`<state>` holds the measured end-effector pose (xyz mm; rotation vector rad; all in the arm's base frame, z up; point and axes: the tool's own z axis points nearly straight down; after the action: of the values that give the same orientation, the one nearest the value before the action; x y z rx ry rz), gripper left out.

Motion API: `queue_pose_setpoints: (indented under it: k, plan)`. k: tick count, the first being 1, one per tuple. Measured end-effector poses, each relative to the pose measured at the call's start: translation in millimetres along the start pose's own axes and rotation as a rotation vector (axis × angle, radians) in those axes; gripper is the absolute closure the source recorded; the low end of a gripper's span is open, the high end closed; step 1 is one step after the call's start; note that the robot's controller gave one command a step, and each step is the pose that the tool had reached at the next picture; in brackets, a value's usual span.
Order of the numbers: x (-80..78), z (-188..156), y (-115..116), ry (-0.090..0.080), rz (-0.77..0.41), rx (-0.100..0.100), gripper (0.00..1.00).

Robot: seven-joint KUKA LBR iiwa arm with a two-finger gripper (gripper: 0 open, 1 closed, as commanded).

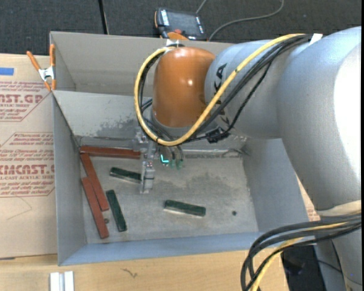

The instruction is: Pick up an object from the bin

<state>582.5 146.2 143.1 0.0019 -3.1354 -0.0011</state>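
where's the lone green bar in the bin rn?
Camera view: the lone green bar lies flat on the bin floor, close to the wall at the bottom of the picture, about mid-width. It is below and right of the gripper.

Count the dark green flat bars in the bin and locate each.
3 dark green flat bars: one left of the gripper; one front left beside the reddish-brown sticks; one front centre. The arm may hide others.

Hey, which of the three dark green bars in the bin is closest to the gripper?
The green bar just left of the gripper. The other two lie farther off, lower in the view: one beside the red-brown sticks, one alone mid-floor.
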Motion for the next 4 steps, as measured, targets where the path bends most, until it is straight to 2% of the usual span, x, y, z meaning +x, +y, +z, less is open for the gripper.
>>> queue_pose_setpoints:
  k: [1,2,3,4]
  plan:
    - [-7.4,76.4,-12.2,-0.008,0.066,-0.001,0.00]
    - [-10.2,69.6,-11.3,-0.016,0.065,-0.004,1.00]
    - [-7.8,72.7,-12.3,-0.007,0.065,-0.002,0.00]
    - [-10.9,69.2,-11.7,-0.018,0.066,-0.005,1.00]
